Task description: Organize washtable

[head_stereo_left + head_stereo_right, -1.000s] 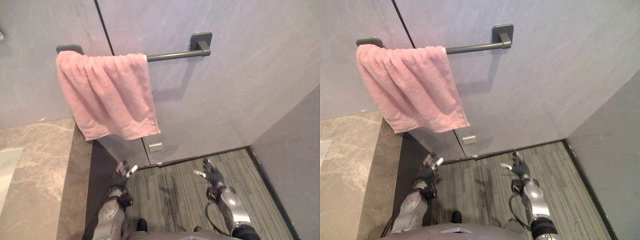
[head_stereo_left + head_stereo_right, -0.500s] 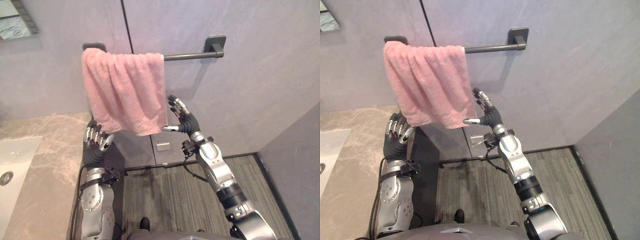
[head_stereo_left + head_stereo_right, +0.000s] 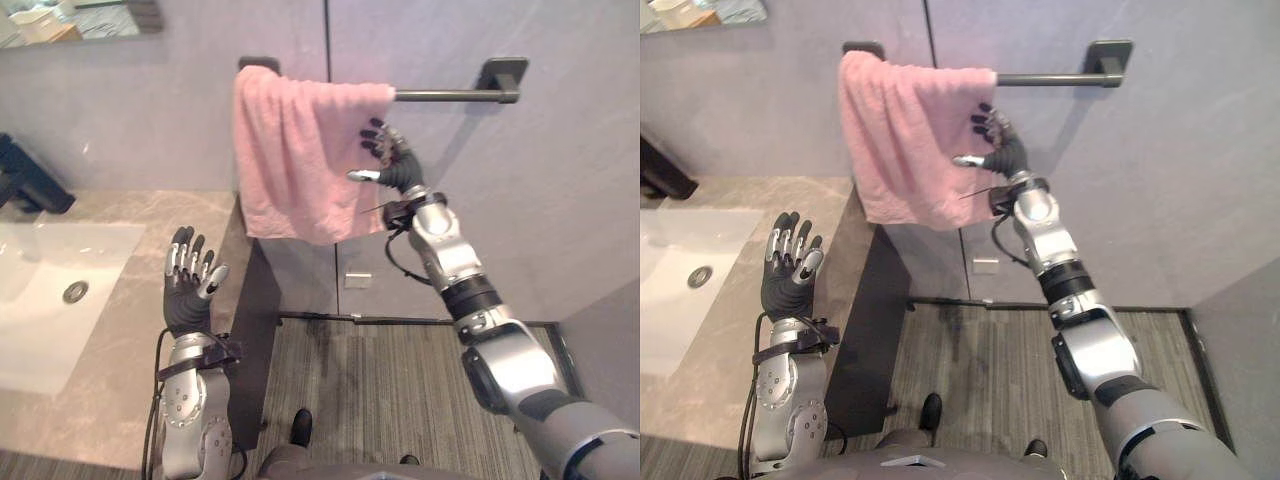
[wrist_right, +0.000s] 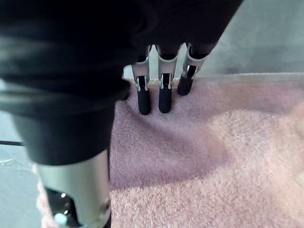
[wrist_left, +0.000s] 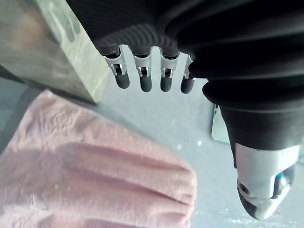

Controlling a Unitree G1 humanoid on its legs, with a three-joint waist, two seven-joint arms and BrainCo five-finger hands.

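"Has it got hold of anything?"

"Not yet. The right hand's point(image 3: 392, 165) fingers point(image 4: 143, 103) are straight, thumb held apart, against the pink towel point(image 3: 295, 150) near its edge, pinching nothing. The towel hangs bunched over the rail point(image 3: 450, 96) just above them."

"So which step?"

"Reaching to straighten it or take it down, I'd guess. Next they must close on the cloth."

"And the other?"

"The left hand point(image 3: 187, 285) is well below, fingers spread, empty, over the surface point(image 3: 110, 400). Whether the right ones really press the cloth, I can't tell."
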